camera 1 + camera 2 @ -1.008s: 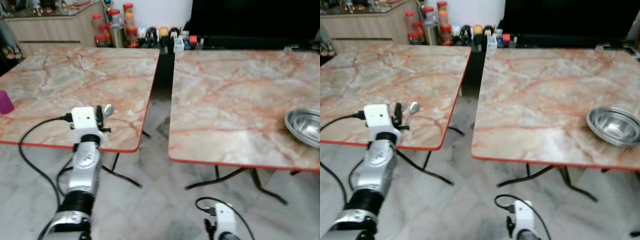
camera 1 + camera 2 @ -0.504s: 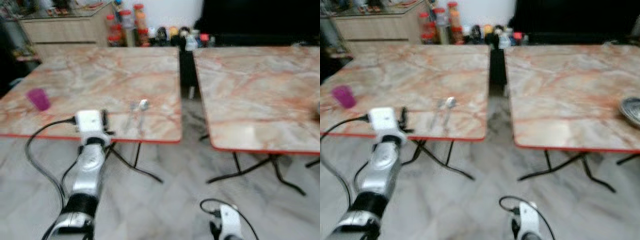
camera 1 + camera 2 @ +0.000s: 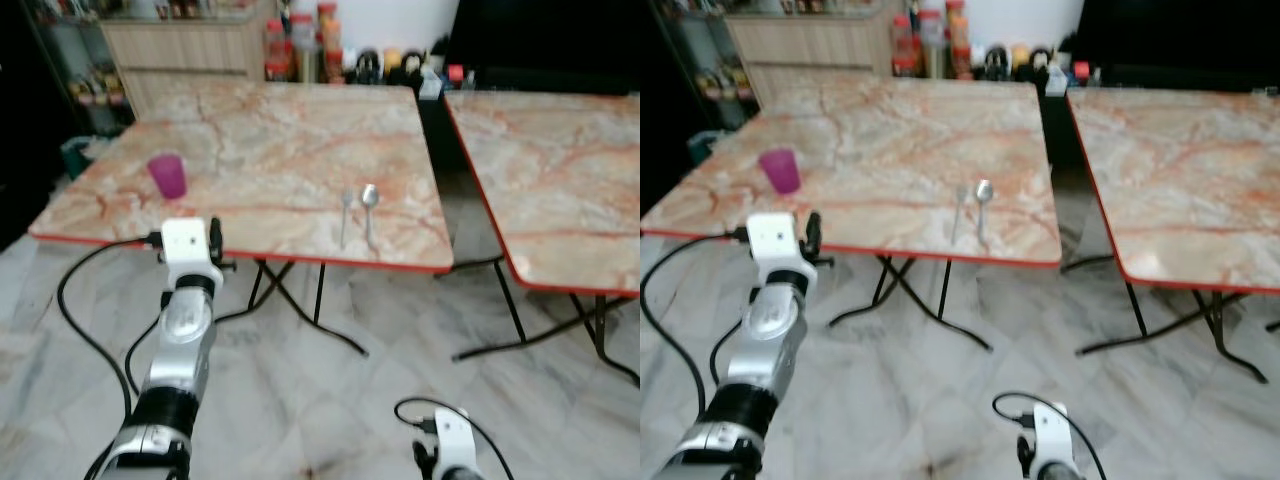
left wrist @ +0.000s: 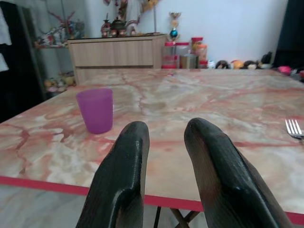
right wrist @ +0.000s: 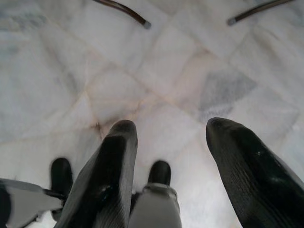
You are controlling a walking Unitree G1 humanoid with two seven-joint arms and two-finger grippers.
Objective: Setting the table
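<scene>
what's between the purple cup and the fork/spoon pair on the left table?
Only bare marble tabletop lies between the purple cup and the fork and spoon, as the left eye view shows.

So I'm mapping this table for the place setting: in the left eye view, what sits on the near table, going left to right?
Purple cup → fork → spoon.
</scene>
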